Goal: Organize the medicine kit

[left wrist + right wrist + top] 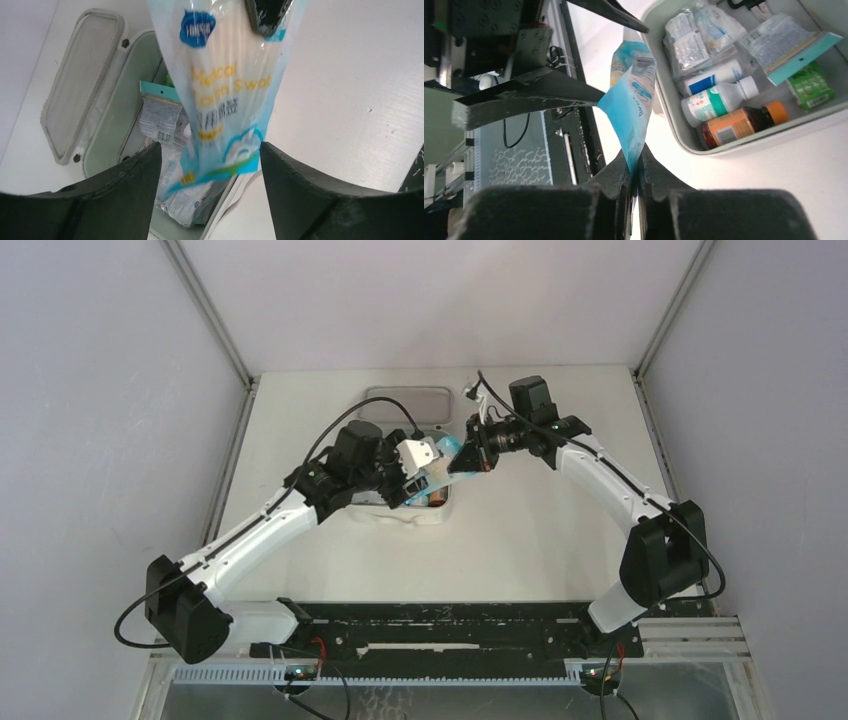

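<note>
Right wrist: open medicine kit [744,142] just beyond right hand [636,150] with swab packet [631,105]

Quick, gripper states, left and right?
Left gripper: open, straddling the blue-and-white plastic cotton-swab packet, not gripping it.
Right gripper: shut on that packet.

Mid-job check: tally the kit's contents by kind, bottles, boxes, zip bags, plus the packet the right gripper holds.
Bottles: 3 (blue-label bottle, green-label bottle, amber bottle)
Green box: 1
Teal-topped zip bag: 1
Swab packet, held by the right gripper: 1
Total: 6, five inside the medicine kit; clear sachets too jumbled to count.
</note>
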Robot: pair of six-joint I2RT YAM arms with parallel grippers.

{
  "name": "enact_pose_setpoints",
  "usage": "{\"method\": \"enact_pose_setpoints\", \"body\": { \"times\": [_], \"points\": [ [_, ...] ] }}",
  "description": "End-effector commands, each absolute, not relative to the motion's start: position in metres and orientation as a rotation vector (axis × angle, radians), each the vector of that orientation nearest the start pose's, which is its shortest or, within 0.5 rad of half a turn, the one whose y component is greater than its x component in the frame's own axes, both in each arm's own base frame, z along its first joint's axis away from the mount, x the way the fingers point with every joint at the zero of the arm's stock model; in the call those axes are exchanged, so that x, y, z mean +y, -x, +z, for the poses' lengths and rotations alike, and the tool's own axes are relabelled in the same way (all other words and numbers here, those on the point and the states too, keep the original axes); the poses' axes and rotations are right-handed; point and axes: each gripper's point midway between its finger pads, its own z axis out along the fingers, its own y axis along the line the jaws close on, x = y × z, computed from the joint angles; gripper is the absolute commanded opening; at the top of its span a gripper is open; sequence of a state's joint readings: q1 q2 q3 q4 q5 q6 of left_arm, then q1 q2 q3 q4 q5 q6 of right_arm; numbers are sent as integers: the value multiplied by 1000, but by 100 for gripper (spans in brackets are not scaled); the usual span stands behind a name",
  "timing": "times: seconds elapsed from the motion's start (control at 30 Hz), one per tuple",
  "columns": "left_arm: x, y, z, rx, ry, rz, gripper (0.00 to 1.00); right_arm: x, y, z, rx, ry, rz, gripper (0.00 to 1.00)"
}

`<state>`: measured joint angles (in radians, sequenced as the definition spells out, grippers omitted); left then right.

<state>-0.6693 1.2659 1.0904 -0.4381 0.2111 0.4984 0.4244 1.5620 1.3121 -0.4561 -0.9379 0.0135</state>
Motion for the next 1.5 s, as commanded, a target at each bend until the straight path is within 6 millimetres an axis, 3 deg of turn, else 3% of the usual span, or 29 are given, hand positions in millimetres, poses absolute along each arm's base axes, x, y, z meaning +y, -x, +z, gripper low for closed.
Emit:
{"method": "enact_pose_setpoints", "body": {
  "times": [0.0, 0.13, 0.23, 0.43, 0.63, 0.87, 1.03, 1.2, 1.47],
  "points": [
    [-243, -291, 239, 1689, -1228, -289, 83, 269, -302, 250, 1937, 962, 1204, 1],
    [-231, -305, 248, 1703, -1128, -287, 100, 248, -306, 249, 1929, 966, 1118, 0],
    [-215, -324, 258, 1715, -1004, -299, 100, 231, -305, 249, 1922, 965, 1050, 0],
    [-165, -380, 265, 1839, -670, -343, 100, 200, -297, 248, 1925, 932, 965, 0],
    [-119, -431, 236, 2030, -367, -479, 100, 176, -292, 250, 1900, 886, 890, 0],
    [-100, -459, 187, 2187, -164, -692, 100, 162, -293, 253, 1886, 839, 885, 0],
    [-101, -459, 152, 2285, -109, -730, 98, 158, -294, 253, 1886, 825, 881, 0],
    [-110, -439, 122, 2378, -76, -827, 95, 155, -295, 252, 1890, 816, 879, 0],
    [-132, -388, 118, 2395, -222, -1035, 92, 151, -297, 248, 1899, 807, 874, 0]
  ]
}}
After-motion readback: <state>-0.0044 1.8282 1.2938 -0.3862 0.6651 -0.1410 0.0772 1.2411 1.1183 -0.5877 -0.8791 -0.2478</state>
